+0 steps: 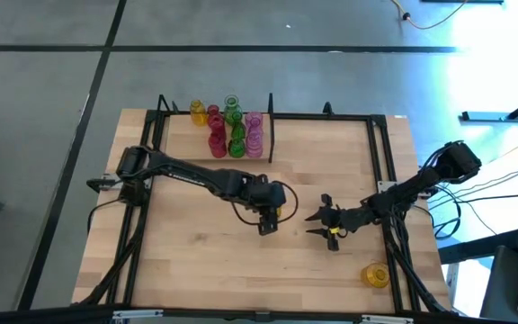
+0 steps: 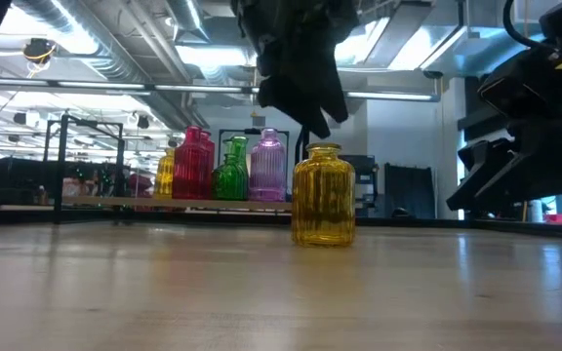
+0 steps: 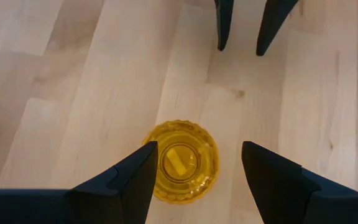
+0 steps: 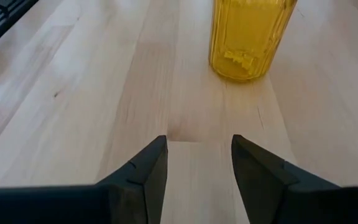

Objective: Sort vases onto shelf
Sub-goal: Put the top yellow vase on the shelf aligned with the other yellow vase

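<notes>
Left fingers (image 3: pixel 126 183): dark, wedge-shaped, spread wide. I see one on each side of the yellow vase (image 3: pixel 182 163), with a gap to the glass, so they grip nothing.
Right fingers (image 4: pixel 143 177): also dark wedges, parted, with only bare wood between them.
Yellow vase: ribbed translucent glass with a round body. It stands upright on the table (image 1: pixel 205 261) near the middle, not on the shelf (image 1: pixel 183 139).
Left gripper (image 1: pixel 268 220): points down at a tilt over the yellow vase. The arm reaches in from the left edge of the table.
Right gripper (image 1: pixel 317 223): low and slanting downward, just beside the yellow vase and aimed at it. The arm comes in from the right edge.
Shelf vases (image 1: pixel 230 128): a tight cluster in yellow, red, green and pink, at the far side against the black divider (image 1: pixel 270 135).
Second vase (image 1: pixel 374 274): yellow, alone near the right front corner, well apart from both grippers.
Table: light wood in long planks, smooth.
Left wrist view: gives me the mouth of the vase from above as a scalloped ring, and the tips of the right gripper beyond it.
Right wrist view: gives me the ribbed side and the base.
Low view: shows the vase's short neck and rounded shoulder. Only the high view shows the second vase.
</notes>
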